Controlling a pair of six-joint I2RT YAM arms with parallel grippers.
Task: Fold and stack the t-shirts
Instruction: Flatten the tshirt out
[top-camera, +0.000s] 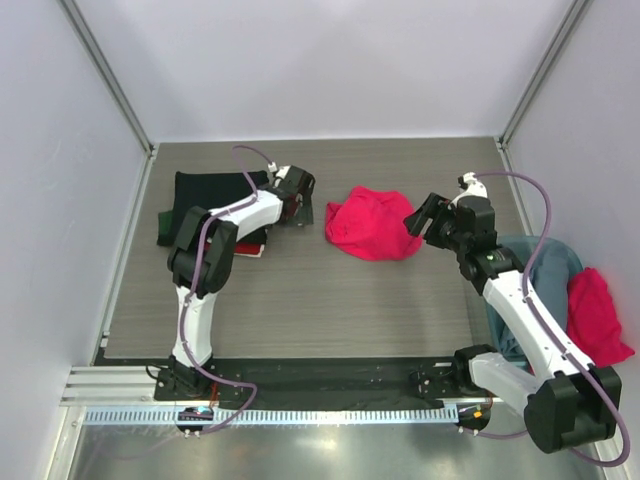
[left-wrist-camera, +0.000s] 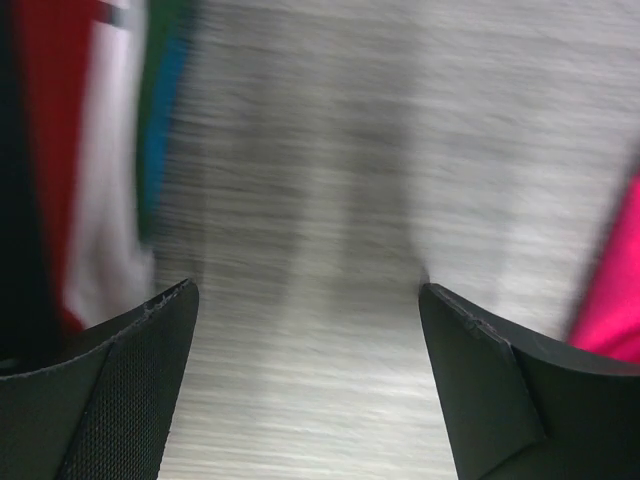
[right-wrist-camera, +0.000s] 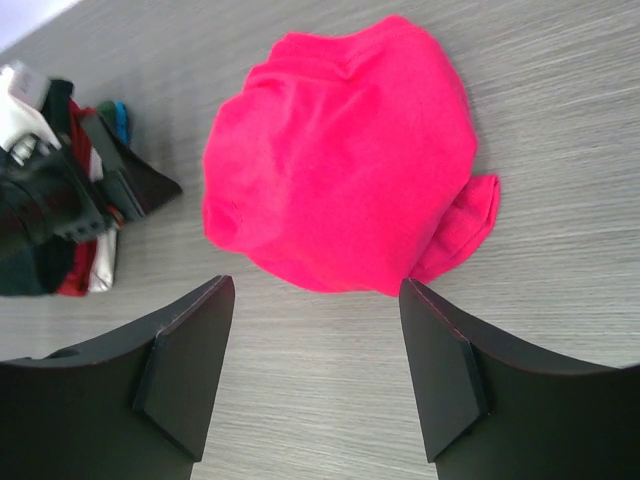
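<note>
Jaws of your right gripper (right-wrist-camera: 316, 290) stand wide, empty, facing the crumpled pinkish-red cotton t-shirt (right-wrist-camera: 340, 150) on the grey wood-grain table (top-camera: 300, 300). Your left gripper (left-wrist-camera: 305, 295), even wider and empty, hovers between that shirt and the folded dark stack (top-camera: 213, 203).

Pinkish-red t-shirt (top-camera: 372, 224) lies crumpled mid-table; folded stack (top-camera: 207, 196) far left; unfolded heap (top-camera: 592, 312) right

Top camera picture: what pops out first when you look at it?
The bright pink-red t-shirt, crumpled in the middle of the table, jumps out first. The right gripper hangs open just beside it. A dark stack of folded shirts sits at the back left.
</note>
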